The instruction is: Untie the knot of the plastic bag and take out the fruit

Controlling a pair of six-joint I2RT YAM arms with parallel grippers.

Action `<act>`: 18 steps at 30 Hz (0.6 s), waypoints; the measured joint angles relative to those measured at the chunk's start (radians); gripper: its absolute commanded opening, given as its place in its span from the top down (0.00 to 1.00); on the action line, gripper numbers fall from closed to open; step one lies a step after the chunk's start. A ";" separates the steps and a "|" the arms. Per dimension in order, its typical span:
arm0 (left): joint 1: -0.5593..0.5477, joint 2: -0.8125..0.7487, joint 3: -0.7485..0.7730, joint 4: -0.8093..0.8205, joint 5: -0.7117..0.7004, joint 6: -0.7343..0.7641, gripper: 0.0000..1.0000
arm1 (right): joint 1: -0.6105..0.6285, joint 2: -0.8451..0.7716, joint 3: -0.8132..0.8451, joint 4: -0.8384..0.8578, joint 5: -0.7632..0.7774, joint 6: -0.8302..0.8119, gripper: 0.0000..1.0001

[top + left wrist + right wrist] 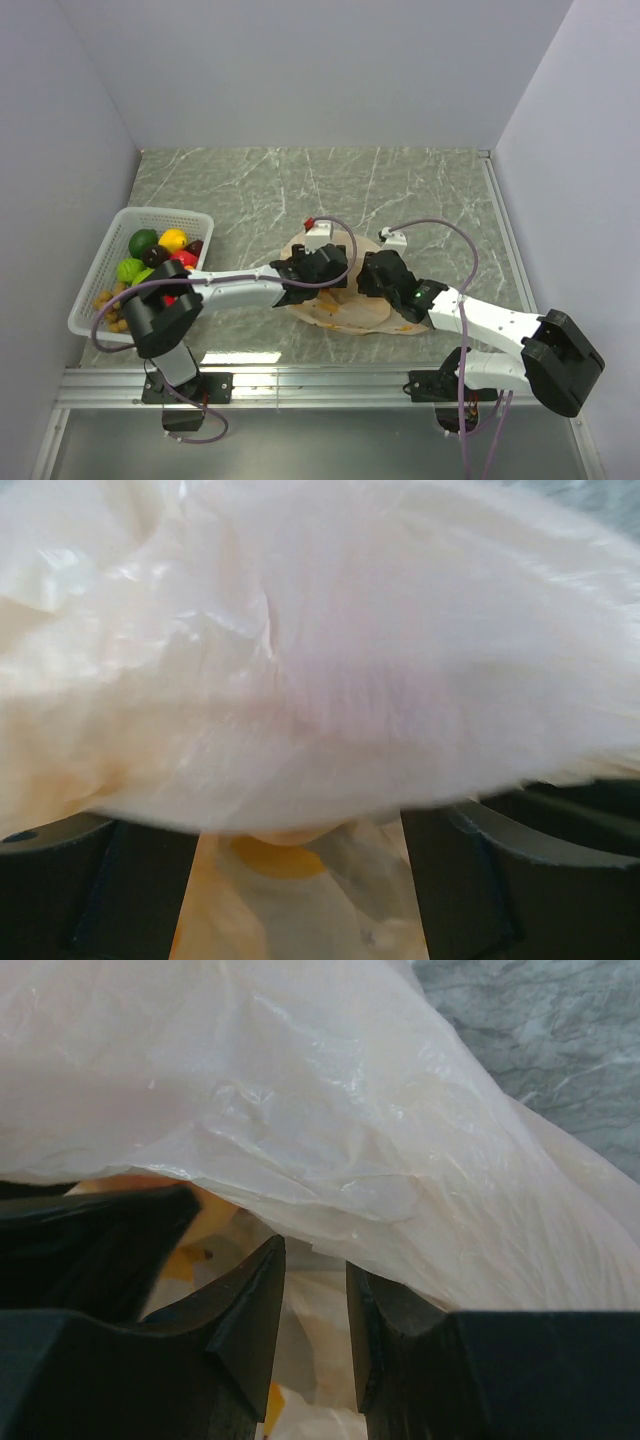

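Lying flat on the desk (420, 190), bag (345, 308) directly under both pincers, film filling both wrist views. Basket (100, 290) well left of left pincer (318, 268), already heaped with fruit (160, 250). Right pincer (378, 272) nearly closed, a thin fold of bag between the tips, maybe pinched. Left pincer spread wide, film draped over it; grip impossible to tell. Knot nowhere visible. Risk: pulling apart on plain film instead of handles, stretching or tearing thin plastic, or tightening any tie.
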State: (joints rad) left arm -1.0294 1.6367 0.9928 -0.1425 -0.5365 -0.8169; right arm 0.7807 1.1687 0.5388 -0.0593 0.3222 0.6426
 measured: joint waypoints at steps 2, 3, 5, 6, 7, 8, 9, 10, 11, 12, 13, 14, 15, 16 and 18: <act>0.010 0.045 0.000 0.019 0.007 0.012 0.16 | 0.000 0.000 -0.009 0.008 -0.008 0.007 0.62; 0.014 0.066 0.001 0.031 0.011 0.013 0.16 | 0.000 0.000 -0.013 0.010 -0.012 0.012 0.62; 0.016 0.096 0.011 0.061 0.014 0.019 0.17 | 0.000 0.000 -0.021 0.015 -0.019 0.019 0.62; 0.017 0.103 0.015 0.071 0.016 0.021 0.20 | 0.000 0.000 -0.024 0.016 -0.023 0.021 0.62; 0.017 0.111 0.019 0.082 0.015 0.024 0.23 | 0.000 0.000 -0.026 0.016 -0.027 0.023 0.62; 0.018 0.116 0.022 0.092 0.015 0.027 0.33 | 0.000 0.000 -0.028 0.017 -0.029 0.024 0.62; 0.018 0.118 0.022 0.101 0.015 0.032 0.39 | 0.000 0.000 -0.030 0.019 -0.032 0.026 0.62; 0.018 0.120 0.022 0.109 0.016 0.036 0.43 | 0.000 0.000 -0.034 0.022 -0.034 0.027 0.62; 0.018 0.121 0.022 0.113 0.016 0.039 0.52 | 0.000 0.000 -0.037 0.023 -0.036 0.029 0.62; 0.019 0.121 0.021 0.116 0.016 0.042 0.58 | 0.000 0.001 -0.039 0.023 -0.038 0.030 0.62; 0.019 0.121 0.020 0.119 0.016 0.044 0.64 | 0.000 0.001 -0.040 0.023 -0.040 0.030 0.62; 0.019 0.121 0.017 0.126 0.016 0.047 0.72 | 0.000 0.001 -0.041 0.023 -0.042 0.031 0.62; 0.019 0.120 0.012 0.135 0.016 0.048 0.76 | 0.000 0.001 -0.042 0.023 -0.043 0.033 0.62; 0.019 0.117 0.006 0.142 0.016 0.050 0.81 | 0.000 0.001 -0.042 0.023 -0.044 0.034 0.62; 0.019 0.107 -0.005 0.147 0.020 0.053 0.96 | 0.000 0.001 -0.042 0.023 -0.047 0.038 0.62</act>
State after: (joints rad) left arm -1.0107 1.7435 0.9878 0.0044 -0.5167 -0.7643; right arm 0.7807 1.1698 0.4969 -0.0364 0.2752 0.6804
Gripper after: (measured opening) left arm 0.705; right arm 0.383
